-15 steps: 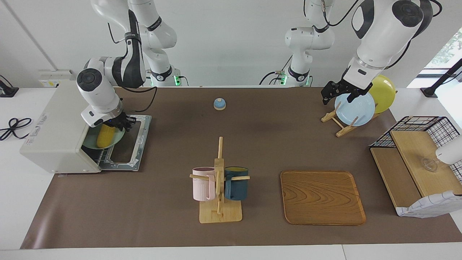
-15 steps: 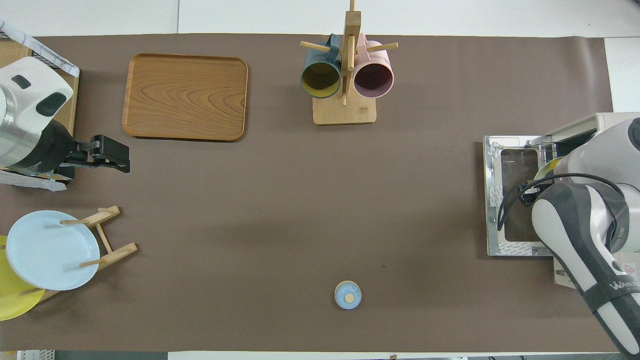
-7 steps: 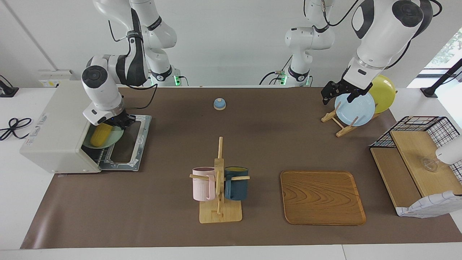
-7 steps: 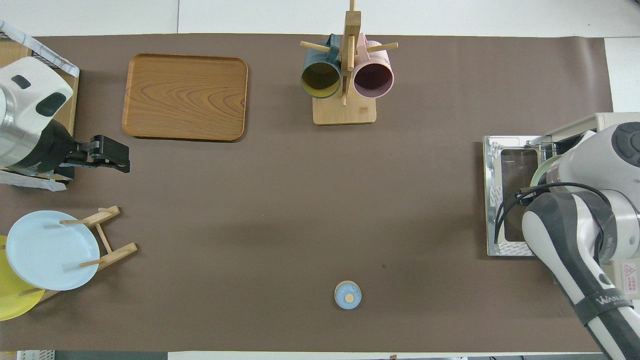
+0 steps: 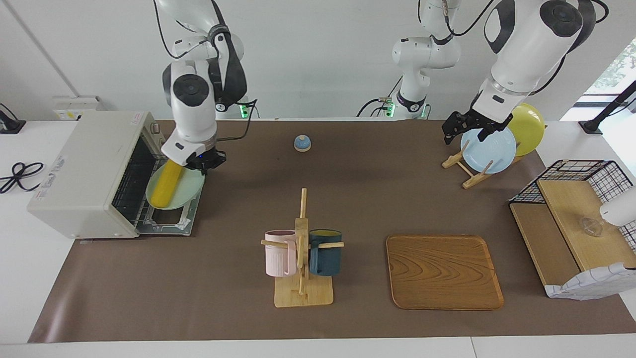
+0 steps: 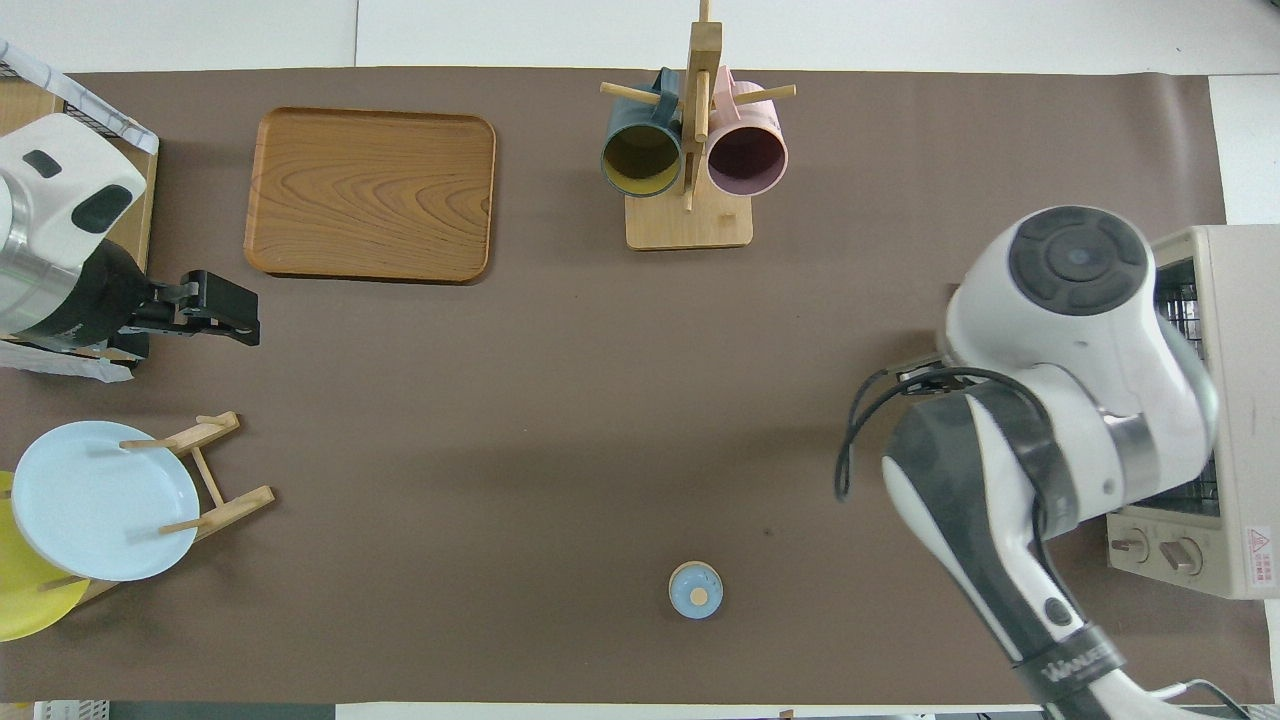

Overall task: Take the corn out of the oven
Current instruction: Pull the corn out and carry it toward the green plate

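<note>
Since a second ago the right arm has drawn back from the oven mouth and risen, bringing the pale green plate and the corn out with it. From the facing view, the right pincer is closed at the rim of the pale green plate on the side nearer the robots; whether it pinches the rim itself or the cob's end I cannot tell. The corn lies on that plate, slanting from the pincer away from the robots. Plate and cob sit over the lowered oven door, just outside the oven, whose wire rack shows in the open cavity. So the corn looks out of the chamber but not yet set on the bench; what remains, I judge, is to carry it clear of the door and put it down. The left pincer waits with fingers wide beside the blue plate on its wooden rack, at the left arm's end of the bench. From the overhead view, the right arm's bulky joints cover the door, the plate and the corn, so none of them can be seen; only the oven's top, knobs and part of its open cavity show beside it. Over at the left arm's end, the left pincer is spread, holding nothing, between the wooden tray and the blue plate.
</note>
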### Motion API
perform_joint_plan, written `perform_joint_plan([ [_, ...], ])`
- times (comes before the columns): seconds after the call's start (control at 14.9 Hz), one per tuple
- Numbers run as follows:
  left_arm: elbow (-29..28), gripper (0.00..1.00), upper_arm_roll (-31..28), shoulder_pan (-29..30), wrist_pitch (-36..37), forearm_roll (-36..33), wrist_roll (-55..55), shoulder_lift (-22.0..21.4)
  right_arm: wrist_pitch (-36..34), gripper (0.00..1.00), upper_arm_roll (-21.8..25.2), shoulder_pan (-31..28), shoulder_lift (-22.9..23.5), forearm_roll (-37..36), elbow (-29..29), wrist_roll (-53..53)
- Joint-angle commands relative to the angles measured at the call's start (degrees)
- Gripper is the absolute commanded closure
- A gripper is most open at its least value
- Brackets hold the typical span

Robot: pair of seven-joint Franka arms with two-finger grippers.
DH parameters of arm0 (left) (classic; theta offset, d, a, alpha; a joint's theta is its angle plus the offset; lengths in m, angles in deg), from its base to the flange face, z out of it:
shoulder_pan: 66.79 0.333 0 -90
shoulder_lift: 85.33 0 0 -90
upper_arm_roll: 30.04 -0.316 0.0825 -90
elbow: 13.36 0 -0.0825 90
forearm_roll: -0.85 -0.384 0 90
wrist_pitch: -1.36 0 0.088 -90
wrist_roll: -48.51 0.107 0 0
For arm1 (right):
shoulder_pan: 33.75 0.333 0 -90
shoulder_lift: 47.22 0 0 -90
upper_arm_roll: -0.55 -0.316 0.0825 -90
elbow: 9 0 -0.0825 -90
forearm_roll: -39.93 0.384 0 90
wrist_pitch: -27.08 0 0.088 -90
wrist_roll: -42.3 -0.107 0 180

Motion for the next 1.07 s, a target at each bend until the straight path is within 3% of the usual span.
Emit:
perform_joint_plan([
  [0.0, -0.14, 0.0, 0.32, 0.71, 0.87, 0.52, 0.05, -0.63, -3.68, 1.0, 0.04, 7.13, 8.12, 3.77, 10.74, -12.68],
  [0.13, -0.14, 0.0, 0.32, 0.71, 0.69, 0.52, 0.05, -0.63, -5.78, 1.0, -0.05, 11.35, 13.82, 4.49, 17.93, -17.18],
  [0.27, -0.14, 0.0, 0.32, 0.8, 0.69, 0.52, 0.05, -0.63, -10.26, 1.0, -0.05, 16.61, 22.69, 4.05, 28.12, -25.25],
  [0.33, -0.14, 0.0, 0.32, 0.8, 0.69, 0.52, 0.13, -0.63, -10.1, 1.0, -0.05, 18.99, 25.26, 4.22, 30.08, -29.21],
  [0.47, -0.14, 0.0, 0.32, 0.8, 0.52, 0.52, 0.13, -0.63, -5.82, 1.0, -0.31, 21.73, 26.6, 5.36, 29.76, -35.73],
  [0.67, -0.14, 0.0, 0.32, 0.71, 0.17, 0.52, 0.13, -0.63, 1.92, 1.0, -0.57, 22.53, 26.16, 8.17, 24.67, -36.72],
  [0.8, -0.14, 0.0, 0.32, 0.71, 0.17, 0.52, 0.13, -0.63, 2.38, 1.0, -0.57, 20.7, 26.16, 8.79, 24.57, -36.55],
  [1.0, -0.14, 0.0, 0.32, 0.8, 0.08, 0.52, -0.04, -0.63, 4.05, 0.8, -0.57, 19.37, 26.25, 12.75, 24.56, -36.28],
])
